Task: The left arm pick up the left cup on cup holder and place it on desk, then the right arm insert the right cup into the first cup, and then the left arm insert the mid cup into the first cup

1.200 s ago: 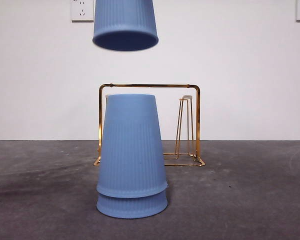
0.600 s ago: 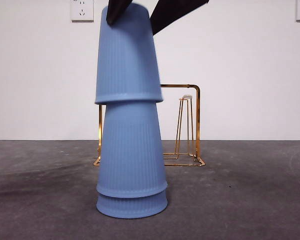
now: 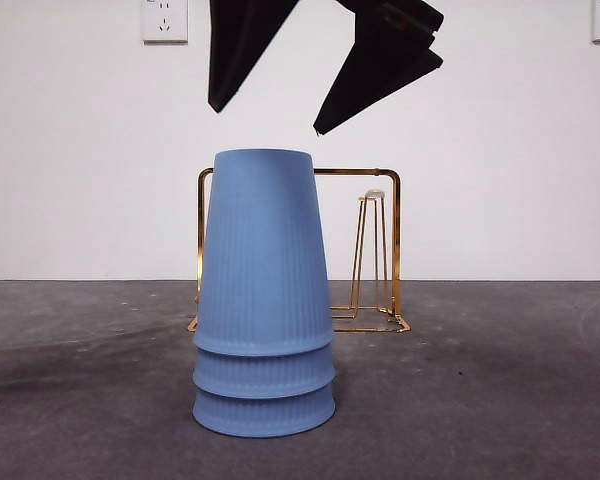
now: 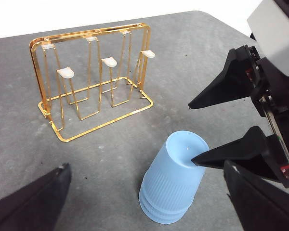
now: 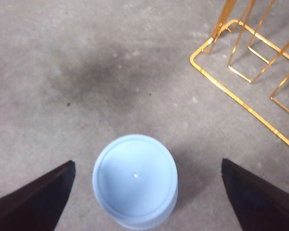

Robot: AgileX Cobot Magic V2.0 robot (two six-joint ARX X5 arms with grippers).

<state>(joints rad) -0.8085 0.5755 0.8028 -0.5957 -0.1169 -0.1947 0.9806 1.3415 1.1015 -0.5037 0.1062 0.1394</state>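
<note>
A white wall (image 3: 500, 150) with a socket (image 3: 165, 20) stands behind the dark grey desk (image 3: 480, 400). Near the front of the desk there is a stack of three blue cups (image 3: 263, 300), all upside down and pushed one over the other, so that only the rims of the two lower ones show. The gold cup holder (image 3: 380, 250) stands behind the stack and apart from it, and all its prongs are bare. The right gripper (image 3: 267, 120) hangs directly above the top cup without touching it; its jaws are spread wide and there is nothing between them. The left gripper (image 4: 147, 166) is off to one side, well apart from the stack, also wide open and empty. I judge that the last insertion is already done, because no cup remains on the holder and the stack looks straight and seated. The pictures show the right arm over the stack, though the task gives this step to the left arm. The next move probably calls only for lifting this gripper straight up and away, without brushing the top cup, since a light touch could tip the tall stack.
</note>
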